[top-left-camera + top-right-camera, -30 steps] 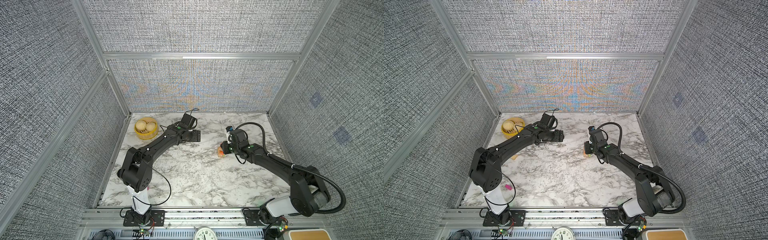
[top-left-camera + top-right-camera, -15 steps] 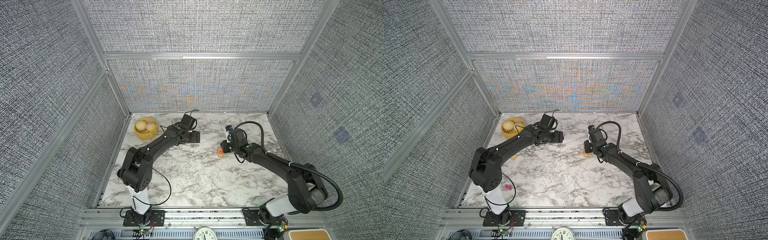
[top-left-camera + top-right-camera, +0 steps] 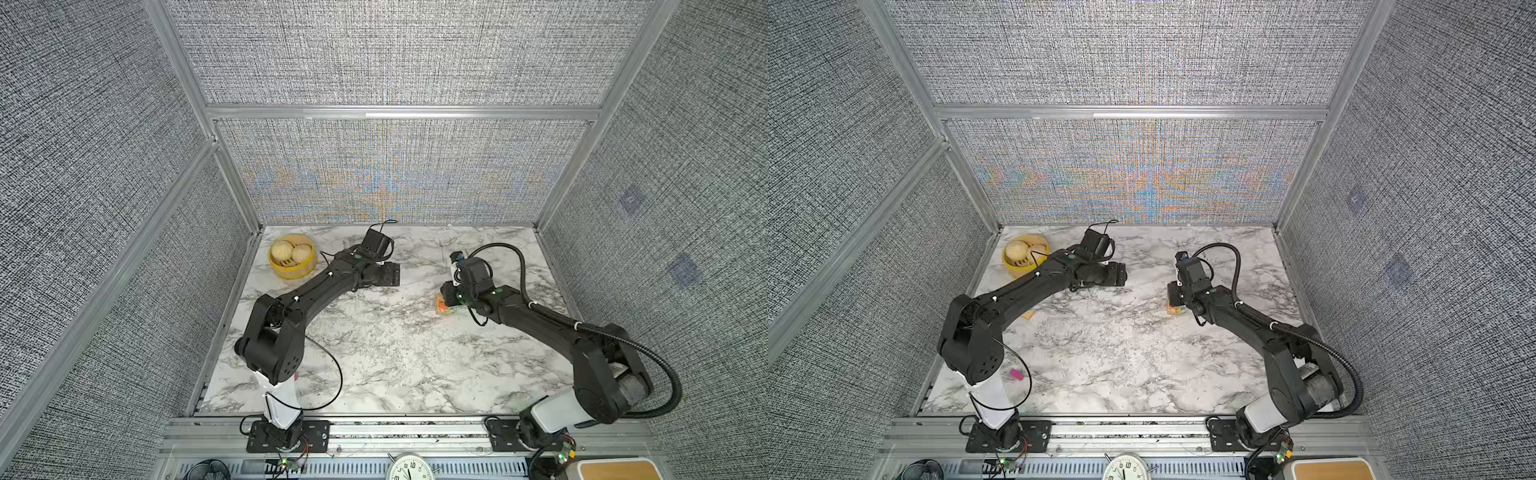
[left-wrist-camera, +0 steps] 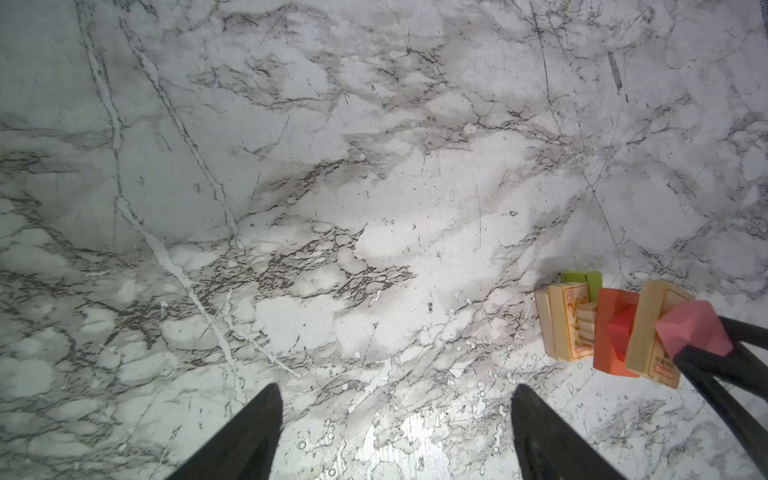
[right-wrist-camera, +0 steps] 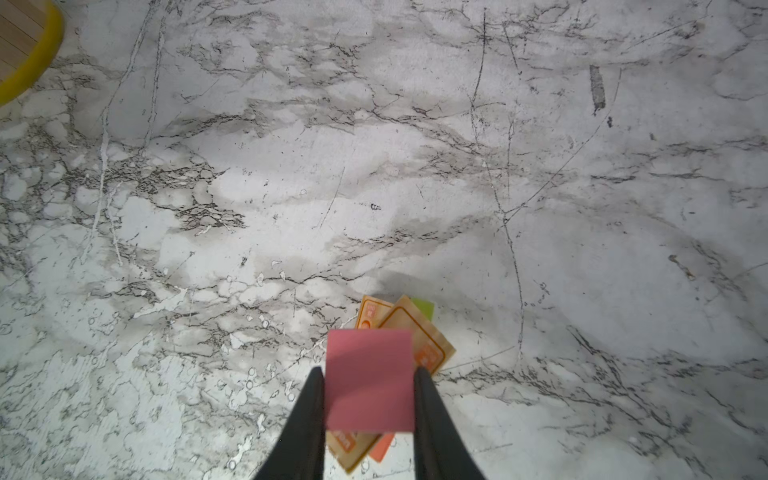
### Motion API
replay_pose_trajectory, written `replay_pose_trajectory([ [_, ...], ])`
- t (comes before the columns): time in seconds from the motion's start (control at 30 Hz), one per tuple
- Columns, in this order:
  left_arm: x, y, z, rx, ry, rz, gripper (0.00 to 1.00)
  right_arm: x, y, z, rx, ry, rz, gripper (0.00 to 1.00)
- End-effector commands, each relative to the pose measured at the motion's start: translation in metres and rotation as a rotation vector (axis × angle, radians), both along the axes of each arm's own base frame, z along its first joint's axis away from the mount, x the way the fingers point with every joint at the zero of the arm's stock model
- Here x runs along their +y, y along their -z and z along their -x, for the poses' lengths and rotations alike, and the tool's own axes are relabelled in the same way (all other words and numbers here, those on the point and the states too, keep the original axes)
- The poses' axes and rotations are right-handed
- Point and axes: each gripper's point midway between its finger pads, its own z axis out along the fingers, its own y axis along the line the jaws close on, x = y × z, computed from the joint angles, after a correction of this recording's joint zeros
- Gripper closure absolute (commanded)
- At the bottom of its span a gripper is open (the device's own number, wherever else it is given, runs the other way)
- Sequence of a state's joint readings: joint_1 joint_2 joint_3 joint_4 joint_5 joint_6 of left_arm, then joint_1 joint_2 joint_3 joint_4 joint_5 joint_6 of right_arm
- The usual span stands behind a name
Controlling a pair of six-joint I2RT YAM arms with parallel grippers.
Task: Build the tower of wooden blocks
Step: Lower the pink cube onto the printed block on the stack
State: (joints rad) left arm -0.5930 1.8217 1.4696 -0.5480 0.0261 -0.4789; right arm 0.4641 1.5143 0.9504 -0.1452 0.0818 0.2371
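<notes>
Pink wooden block (image 5: 370, 380): my right gripper (image 5: 369, 370) is clamping it, one dark finger pressing each side face, and a flat square face is showing in the right wrist view.
Right gripper's place: it is hanging over the short tower of wood blocks (image 3: 441, 306), which is standing right of the table's middle in both top views.
Contact: in the left wrist view the pink wooden block (image 4: 692, 328) is lying against the tower's uppermost tan printed block (image 4: 644, 332). Whether it is resting its weight there, I cannot tell.
Tower layers: plain and printed tan pieces (image 4: 561, 324) are forming the base, a lime-green piece (image 4: 582, 280) is peeking out behind them, and an orange-red slab (image 4: 604, 357) is sitting under the top tan block. The layers are lying twisted against one another.
Left gripper (image 4: 395, 388): I am holding it spread wide and empty over the bare white-grey marble tabletop (image 4: 332, 208), apart from the tower.
Loose blocks: a small magenta block (image 3: 1016, 374) is lying near my left arm's (image 3: 1025, 295) base, and a tan block (image 3: 1029, 314) is showing from under that arm.
Yellow bamboo steamer (image 3: 291, 272): it is standing at the far left corner with two buns (image 3: 281, 249) inside.
</notes>
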Motion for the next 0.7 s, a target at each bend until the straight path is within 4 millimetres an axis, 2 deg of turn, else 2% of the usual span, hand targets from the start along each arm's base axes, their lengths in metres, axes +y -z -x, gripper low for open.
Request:
replay_pose_trajectory([
  [0.0,0.0013,-0.002,-0.0005,-0.005,-0.004,0.002,0.13,-0.0008,-0.0067,-0.0059,-0.03,0.011,0.001,0.73],
  [0.3,0.002,-0.0006,-0.0007,-0.005,-0.007,-0.003,0.13,-0.0011,-0.0047,-0.0079,-0.029,0.018,0.006,0.71],
  [0.67,0.0037,-0.0056,0.0002,-0.014,-0.01,-0.003,0.13,-0.0013,-0.0086,-0.0075,-0.037,0.018,0.002,0.62],
])
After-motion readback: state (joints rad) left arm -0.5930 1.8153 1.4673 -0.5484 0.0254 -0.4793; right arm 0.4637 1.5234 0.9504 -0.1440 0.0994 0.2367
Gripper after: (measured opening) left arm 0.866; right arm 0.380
